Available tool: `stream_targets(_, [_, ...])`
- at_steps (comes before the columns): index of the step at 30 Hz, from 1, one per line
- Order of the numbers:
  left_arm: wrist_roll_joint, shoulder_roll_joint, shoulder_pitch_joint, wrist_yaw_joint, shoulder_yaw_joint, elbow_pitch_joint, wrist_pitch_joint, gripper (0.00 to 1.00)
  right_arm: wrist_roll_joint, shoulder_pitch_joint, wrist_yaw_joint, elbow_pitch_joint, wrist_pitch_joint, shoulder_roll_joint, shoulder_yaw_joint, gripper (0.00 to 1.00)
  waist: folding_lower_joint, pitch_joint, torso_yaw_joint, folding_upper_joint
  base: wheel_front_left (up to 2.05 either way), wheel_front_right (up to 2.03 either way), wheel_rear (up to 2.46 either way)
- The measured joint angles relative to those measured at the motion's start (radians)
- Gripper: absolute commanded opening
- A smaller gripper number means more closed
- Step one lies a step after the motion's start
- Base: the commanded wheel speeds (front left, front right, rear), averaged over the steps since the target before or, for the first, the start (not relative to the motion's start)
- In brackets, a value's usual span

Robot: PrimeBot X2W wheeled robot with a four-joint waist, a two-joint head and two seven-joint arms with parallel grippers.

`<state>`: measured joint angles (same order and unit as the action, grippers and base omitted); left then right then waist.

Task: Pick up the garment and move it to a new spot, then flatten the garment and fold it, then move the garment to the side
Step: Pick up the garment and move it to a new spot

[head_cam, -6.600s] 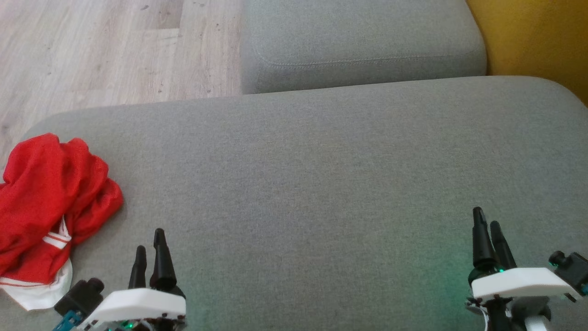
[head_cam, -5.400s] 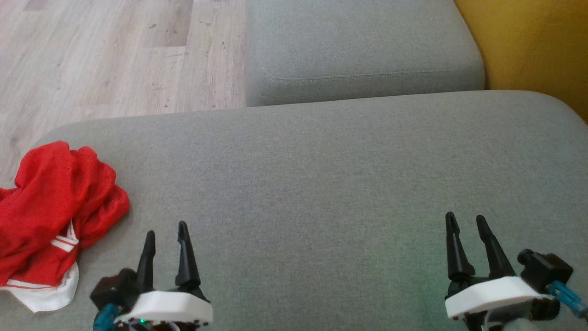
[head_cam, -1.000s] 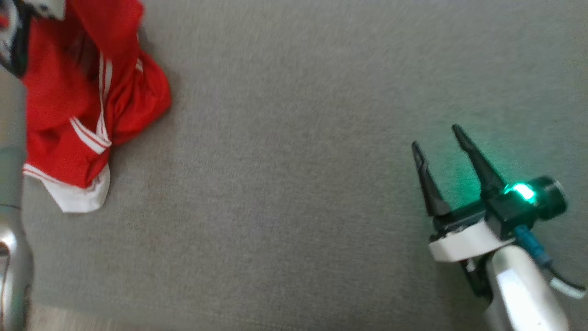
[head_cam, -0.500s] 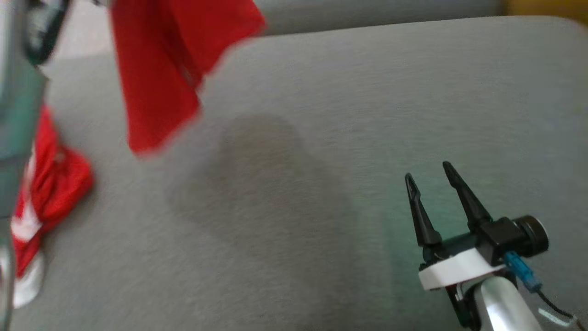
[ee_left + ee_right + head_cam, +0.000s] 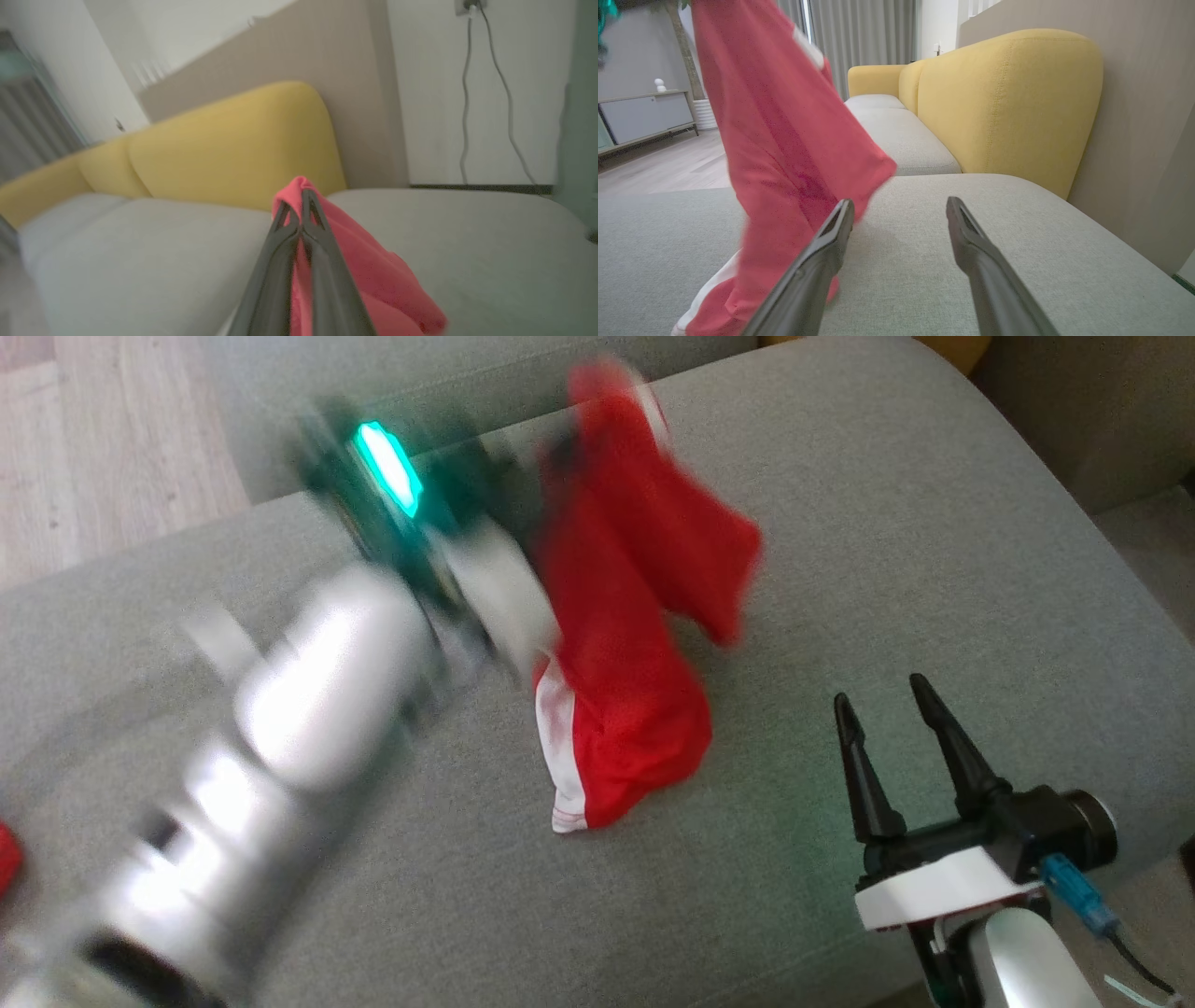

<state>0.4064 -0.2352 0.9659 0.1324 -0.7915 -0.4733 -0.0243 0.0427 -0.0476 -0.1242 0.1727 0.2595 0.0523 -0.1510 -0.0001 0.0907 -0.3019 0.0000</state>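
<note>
2 claws in play: the left claw (image 5: pixel 302 193) is clamped tight on the top fold of the red garment (image 5: pixel 621 709). The garment hangs over the middle of the grey sofa seat (image 5: pixel 934 523), its white-trimmed lower end down at the cushion. The right claw (image 5: pixel 881 691) hovers near right, just beside the cloth, fingers spread wide and empty. A yellow backrest (image 5: pixel 1008 102) stands beyond.

Seat: grey woven-fabric sofa cushion (image 5: pixel 934 523)
Backrest: yellow padded upholstery (image 5: pixel 1008 102)
Floor: pale wood planks (image 5: pixel 93 448)
Window: grey pleated curtains (image 5: pixel 864 32)
</note>
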Motion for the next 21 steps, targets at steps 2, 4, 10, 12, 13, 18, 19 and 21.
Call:
stream_targets(2, [0.024, 0.038, -0.117, 0.000, -0.042, -0.006, 0.012, 0.00, 0.002, 0.001, 0.000, -0.001, 0.000, 0.000, 0.007, 1.00, 0.0000, 0.008, -0.002, 0.0000, 0.00, 0.00, 0.00])
stream_targets(4, [0.048, 0.076, -0.241, -0.003, -0.082, -0.015, 0.032, 0.00, 0.004, 0.001, 0.000, -0.005, 0.000, 0.000, 0.010, 1.00, 0.0002, 0.016, 0.002, 0.0000, 0.00, 0.00, 0.00])
stream_targets(10, [0.125, 0.157, -0.523, -0.036, -0.150, -0.072, 0.109, 1.00, 0.000, 0.001, 0.000, -0.007, 0.000, -0.003, 0.028, 1.00, 0.0001, 0.027, 0.035, 0.0000, 0.00, 0.00, 0.00])
stream_targets(12, [0.142, 0.168, -0.559, -0.050, -0.152, -0.075, 0.169, 1.00, -0.003, 0.002, 0.000, -0.003, 0.000, -0.003, 0.036, 1.00, 0.0002, 0.021, 0.054, 0.0000, 0.00, 0.00, 0.00])
stream_targets(13, [0.153, 0.170, -0.568, -0.057, -0.149, -0.074, 0.202, 1.00, -0.008, 0.007, 0.000, -0.002, 0.000, -0.003, 0.038, 1.00, 0.0001, 0.015, 0.065, 0.0000, 0.00, 0.00, 0.00])
stream_targets(18, [0.190, 0.179, -0.619, -0.147, -0.059, -0.024, 0.274, 1.00, -0.021, 0.084, 0.000, 0.016, 0.000, -0.005, 0.050, 1.00, 0.0000, -0.030, 0.128, 0.0000, 0.00, 0.00, 0.00])
stream_targets(19, [0.184, 0.180, -0.641, -0.176, -0.017, 0.011, 0.273, 1.00, -0.019, 0.098, 0.000, 0.019, 0.000, -0.005, 0.057, 1.00, 0.0000, -0.040, 0.143, 0.0000, 0.00, 0.00, 0.00])
stream_targets(21, [0.138, 0.181, -0.686, -0.224, 0.079, 0.089, 0.275, 1.00, -0.017, 0.115, 0.000, 0.020, -0.001, -0.005, 0.067, 1.00, -0.0001, -0.058, 0.177, 0.0000, 0.00, 0.00, 0.00])
